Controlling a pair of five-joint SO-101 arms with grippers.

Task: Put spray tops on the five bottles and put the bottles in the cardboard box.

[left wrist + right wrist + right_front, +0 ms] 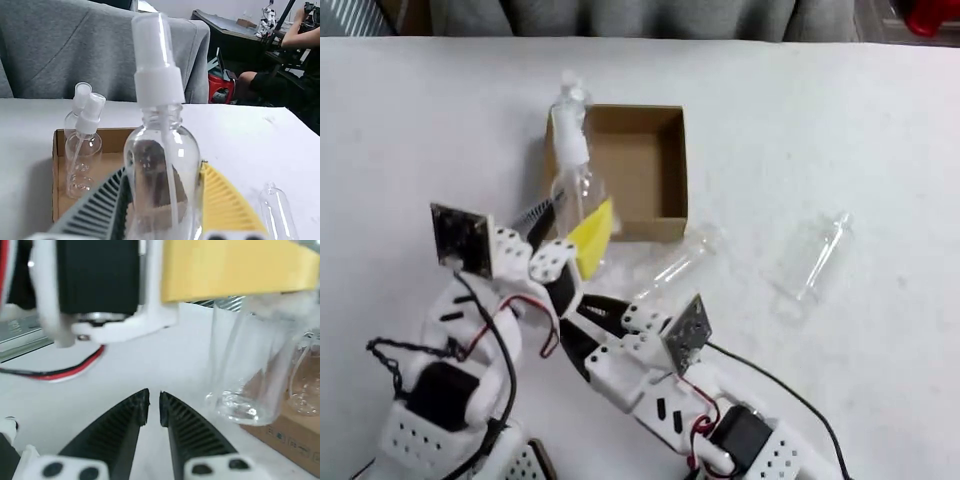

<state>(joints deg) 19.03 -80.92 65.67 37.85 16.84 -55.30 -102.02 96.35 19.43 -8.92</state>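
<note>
My left gripper (pixel 160 210) is shut on a clear bottle (pixel 161 170) that wears a white spray top (pixel 157 65), held upright between a grey and a yellow finger (pixel 591 235) just above the table at the cardboard box's (pixel 655 170) near-left corner. Two more capped bottles (pixel 81 145) stand inside the box against its left wall. My right gripper (pixel 151 410) sits low over the table beside the held bottle's base (pixel 245 375), its black fingers shut with nothing between them. Two uncapped bottles (pixel 675 265) (pixel 815 258) lie on the table, one in front of the box's near-right corner, the other farther to the right.
The white table (pixel 840 120) stretches wide to the right and behind the box. Both arm bases crowd the near edge, with red and black cables (pixel 510 330) looping between them. A grey chair back (pixel 75 50) stands beyond the far edge.
</note>
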